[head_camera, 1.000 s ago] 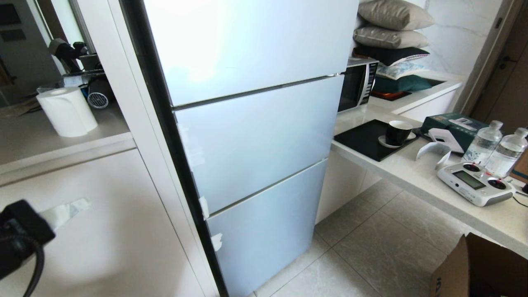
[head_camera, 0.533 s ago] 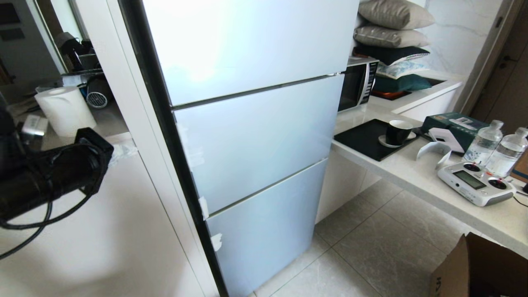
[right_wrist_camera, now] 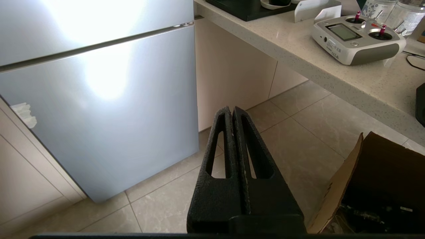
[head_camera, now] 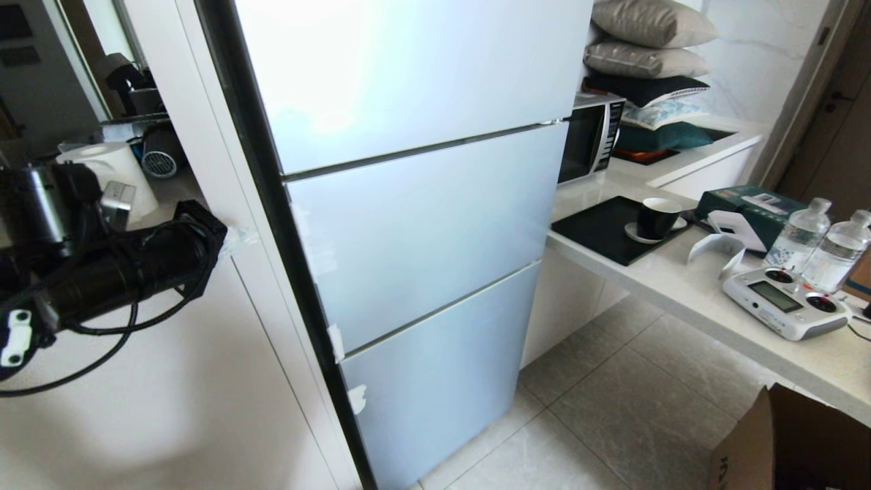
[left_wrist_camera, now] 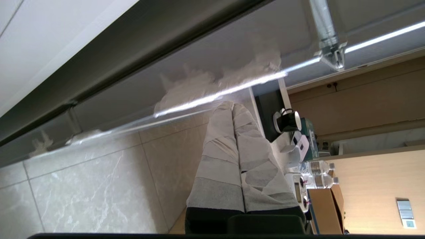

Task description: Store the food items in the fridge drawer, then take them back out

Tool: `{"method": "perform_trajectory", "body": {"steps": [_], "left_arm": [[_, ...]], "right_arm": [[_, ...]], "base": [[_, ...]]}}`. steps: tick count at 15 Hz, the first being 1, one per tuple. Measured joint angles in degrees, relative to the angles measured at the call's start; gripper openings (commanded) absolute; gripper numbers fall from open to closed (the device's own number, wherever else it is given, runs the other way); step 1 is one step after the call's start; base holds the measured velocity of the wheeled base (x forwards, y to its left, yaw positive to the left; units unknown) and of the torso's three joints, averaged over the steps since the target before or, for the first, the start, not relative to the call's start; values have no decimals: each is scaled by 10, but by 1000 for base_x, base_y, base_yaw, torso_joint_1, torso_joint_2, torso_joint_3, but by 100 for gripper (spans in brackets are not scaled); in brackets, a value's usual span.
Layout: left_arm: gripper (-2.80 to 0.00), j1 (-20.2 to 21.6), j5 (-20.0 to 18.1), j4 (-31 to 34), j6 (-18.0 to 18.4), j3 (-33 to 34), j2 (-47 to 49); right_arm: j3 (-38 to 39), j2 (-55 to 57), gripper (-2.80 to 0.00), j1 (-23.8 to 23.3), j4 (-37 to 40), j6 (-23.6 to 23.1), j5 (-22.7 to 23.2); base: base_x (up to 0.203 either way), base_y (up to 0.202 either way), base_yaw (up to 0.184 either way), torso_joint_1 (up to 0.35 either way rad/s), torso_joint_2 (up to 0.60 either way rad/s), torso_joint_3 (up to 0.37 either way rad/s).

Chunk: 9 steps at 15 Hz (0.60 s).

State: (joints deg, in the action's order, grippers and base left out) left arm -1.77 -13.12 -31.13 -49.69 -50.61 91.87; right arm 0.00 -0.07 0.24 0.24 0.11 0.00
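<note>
The fridge (head_camera: 422, 224) stands with all three pale blue doors closed, so the fridge drawer is hidden. No food items are in view. My left arm reaches in from the left, and its white-taped left gripper (head_camera: 235, 237) hangs just short of the fridge's dark left edge, at the height of the middle door. In the left wrist view the left gripper (left_wrist_camera: 232, 105) is shut and holds nothing, its tip near white tape scraps (left_wrist_camera: 199, 86) on the door edge. My right gripper (right_wrist_camera: 231, 109) is shut and empty, high over the floor tiles before the bottom door (right_wrist_camera: 99, 109).
A white cabinet panel (head_camera: 170, 381) flanks the fridge on the left, with a paper roll (head_camera: 116, 170) on the shelf above. On the right, a counter (head_camera: 680, 286) carries a cup (head_camera: 656, 218), a remote controller (head_camera: 782, 299) and water bottles (head_camera: 799, 235). A cardboard box (head_camera: 789, 442) stands on the floor.
My left arm has swung right, bringing its taped fingers up to the fridge's left edge. The right arm and the fridge doors have not moved.
</note>
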Motion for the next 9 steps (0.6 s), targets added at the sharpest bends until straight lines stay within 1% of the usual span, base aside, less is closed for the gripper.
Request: {"method": "perform_trajectory", "body": {"steps": [2, 5, 9], "left_arm": [[-280, -6, 4, 0, 4, -19, 17], [-280, -17, 23, 0, 5, -48, 49], [-280, -25, 40, 0, 5, -88, 89]], "right_arm": [[0, 0, -280, 0, 0, 1, 0], [0, 0, -280, 0, 0, 1, 0], [0, 0, -280, 0, 0, 1, 0]], "base": [[0, 0, 0, 0, 0, 0], [0, 0, 0, 0, 0, 0], [0, 0, 0, 0, 0, 0]]}}
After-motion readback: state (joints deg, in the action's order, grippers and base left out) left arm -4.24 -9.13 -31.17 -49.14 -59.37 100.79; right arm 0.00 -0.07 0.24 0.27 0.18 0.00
